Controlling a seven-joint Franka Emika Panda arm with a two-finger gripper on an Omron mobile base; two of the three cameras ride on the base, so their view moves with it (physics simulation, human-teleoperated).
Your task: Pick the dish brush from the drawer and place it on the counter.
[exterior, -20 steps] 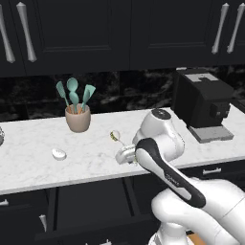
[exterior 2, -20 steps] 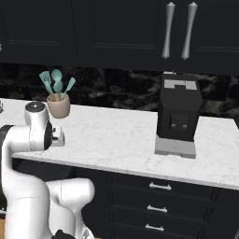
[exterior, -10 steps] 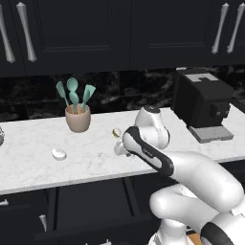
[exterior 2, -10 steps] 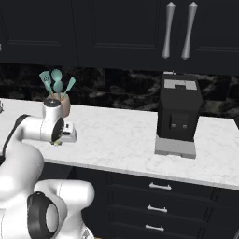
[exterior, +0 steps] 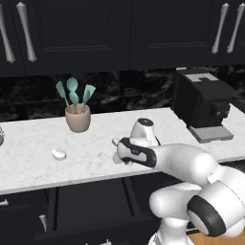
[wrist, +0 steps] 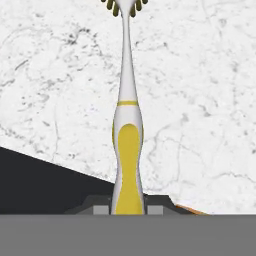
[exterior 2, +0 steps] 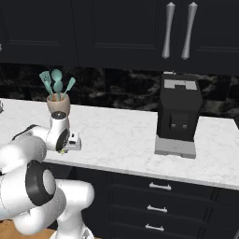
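My gripper [wrist: 128, 209] is shut on the yellow-orange handle of the dish brush [wrist: 128, 150]. The brush's thin neck points away from me over the white marble counter [wrist: 200, 100], and its bristled head [wrist: 125, 6] is at the top edge of the hand view. In the left base view the gripper [exterior: 118, 154] hangs just over the counter [exterior: 28, 162] near its front edge, and the brush's small head [exterior: 115, 141] sticks out beside it. From the right base the gripper [exterior 2: 74, 141] is low over the counter's left part [exterior 2: 121, 140]. Below the counter edge the dark drawer [exterior: 88, 210] stands pulled out.
A tan pot of teal spatulas [exterior: 76, 112] stands at the back left. A small white oval lump [exterior: 59, 153] lies left of the gripper. A black coffee machine [exterior: 203, 107] occupies the right end. Closed drawers with silver handles [exterior 2: 158, 186] sit under the counter on the right.
The hand has sunk a little lower over the counter's front part, still holding the brush. The arm's elbow has risen higher into view.
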